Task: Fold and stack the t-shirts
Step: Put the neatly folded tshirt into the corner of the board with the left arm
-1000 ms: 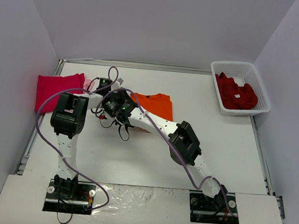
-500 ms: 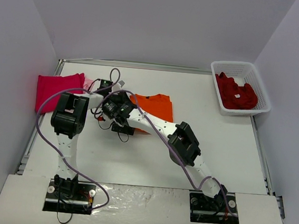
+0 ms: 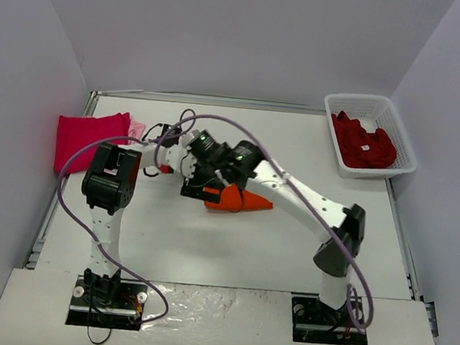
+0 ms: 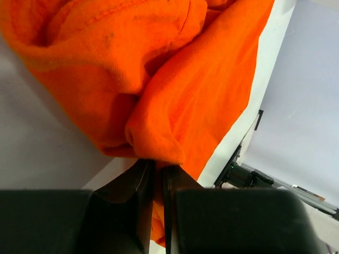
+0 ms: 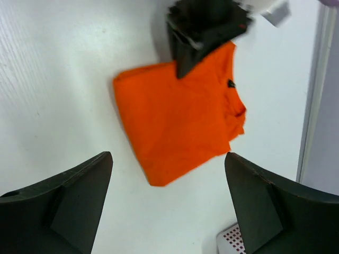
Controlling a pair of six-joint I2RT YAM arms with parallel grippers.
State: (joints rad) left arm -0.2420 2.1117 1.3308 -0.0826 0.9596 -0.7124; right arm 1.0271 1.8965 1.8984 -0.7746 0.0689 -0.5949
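From above: near the middle of the white table [image 3: 206, 252], a bright orange soft cloth t-shirt [image 3: 242, 200], folded into a rough rectangle, partly hidden by the right arm. At its left end, the left gripper [image 3: 194, 190], low on the cloth. Just beside and behind that, the right gripper [image 3: 194, 162], raised off the table. Cannot tell either pair of fingers apart from here. Along the table's left edge, a folded magenta-pink t-shirt [image 3: 90, 141], with a pale pink t-shirt [image 3: 138, 129] peeking out at its far right corner, touching it. In the far right corner, a white plastic lattice basket [image 3: 371, 100] with crumpled dark red t-shirts [image 3: 363, 143] inside, well apart from the orange one.

Through the left wrist camera: thick orange folds [image 4: 175, 79] across most of the view. Below them, the left gripper [image 4: 158, 170] with its black fingers [image 4: 132, 185] nearly together — clamped on a thin fold of that cloth.

Through the right wrist camera: the orange shirt [image 5: 180, 116] on the white tabletop [image 5: 53, 79] as a rough rectangle, a small dark tag near one corner. On its top edge, the dark tip of the left gripper [image 5: 183, 66]. At the lower corners, the right gripper [image 5: 168, 164] with its own fingers [image 5: 74, 196] spread wide — gripping nothing, up off the cloth. At the bottom edge, a sliver of the basket [image 5: 228, 237].
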